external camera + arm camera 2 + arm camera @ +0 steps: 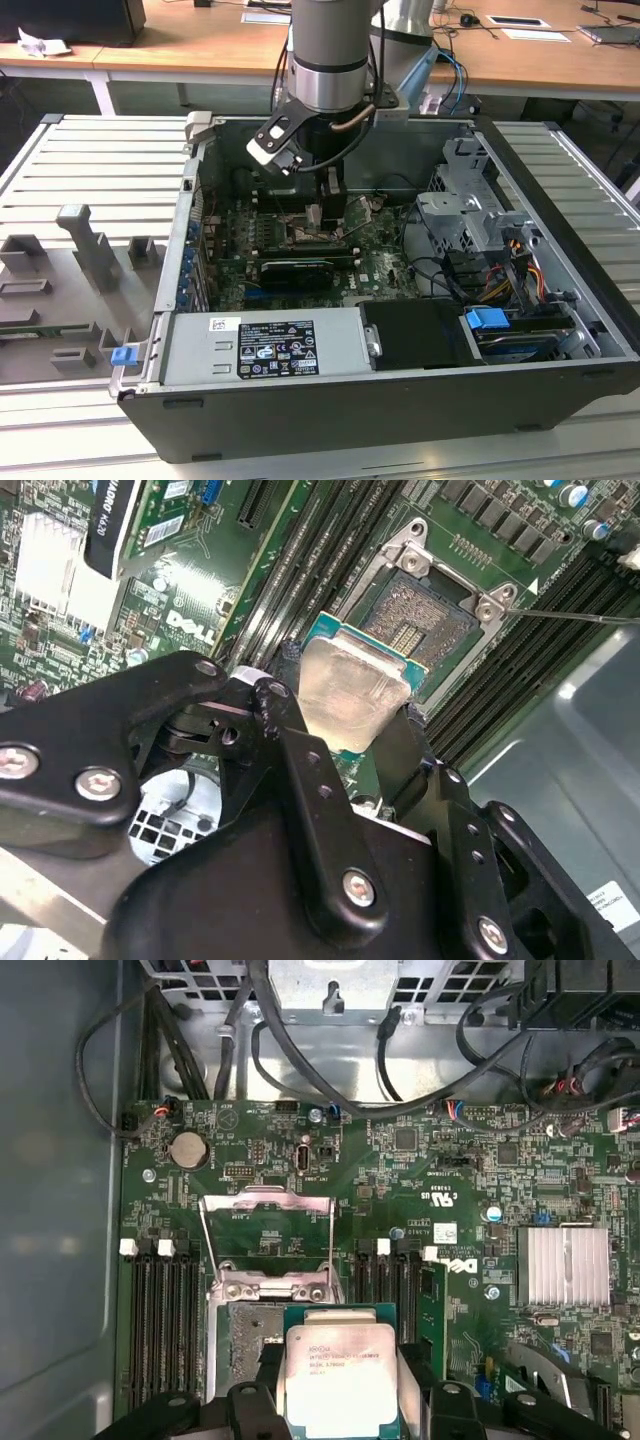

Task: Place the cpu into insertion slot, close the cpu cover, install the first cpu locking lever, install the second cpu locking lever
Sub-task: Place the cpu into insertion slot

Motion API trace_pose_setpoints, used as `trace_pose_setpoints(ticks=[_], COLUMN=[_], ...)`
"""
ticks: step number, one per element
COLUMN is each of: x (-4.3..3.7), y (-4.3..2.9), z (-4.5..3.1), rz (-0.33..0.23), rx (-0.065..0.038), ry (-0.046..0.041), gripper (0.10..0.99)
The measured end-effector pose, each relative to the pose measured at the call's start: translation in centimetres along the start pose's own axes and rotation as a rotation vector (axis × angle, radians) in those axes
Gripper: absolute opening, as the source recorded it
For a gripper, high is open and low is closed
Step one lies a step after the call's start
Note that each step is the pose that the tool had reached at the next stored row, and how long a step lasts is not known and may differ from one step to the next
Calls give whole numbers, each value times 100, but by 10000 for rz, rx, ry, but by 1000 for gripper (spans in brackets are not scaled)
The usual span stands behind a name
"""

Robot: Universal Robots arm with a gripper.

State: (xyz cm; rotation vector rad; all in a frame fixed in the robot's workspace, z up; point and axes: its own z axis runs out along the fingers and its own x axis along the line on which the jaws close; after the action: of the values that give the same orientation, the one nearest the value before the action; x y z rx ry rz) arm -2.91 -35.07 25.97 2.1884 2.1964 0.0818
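Second wrist view: gripper (348,710) pinches cpu (345,685) over motherboard (190,620).

Matt brushed-metal cpu (342,1370); black gripper (345,742)

The cpu (345,695) is a small flat square chip with a pale silver metal face on a green-edged base. It is clamped by two opposite sides between the black fingers of the gripper (345,720). It is not seated and covers part of one edge of the insertion slot (425,620).

The slot is a dark square socket with a grey metal rim. Its bed of contacts is bare.

In the first wrist view the cpu cover (265,1198), a thin grey frame with a square window, stands swung open at the slot's far edge.

A thin locking lever (570,615) juts out sideways from one corner of the slot.
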Motion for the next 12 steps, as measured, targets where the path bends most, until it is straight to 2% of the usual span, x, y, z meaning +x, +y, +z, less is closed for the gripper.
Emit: trace_pose_setpoints(ticks=[4, 8, 12], x=[15, 32, 42], y=[-2, -5, -9], z=[32, 54, 70], rz=[46, 50, 53], rx=[0, -1, 0], ry=[-3, 54, 56], gripper=[533, 533, 533])
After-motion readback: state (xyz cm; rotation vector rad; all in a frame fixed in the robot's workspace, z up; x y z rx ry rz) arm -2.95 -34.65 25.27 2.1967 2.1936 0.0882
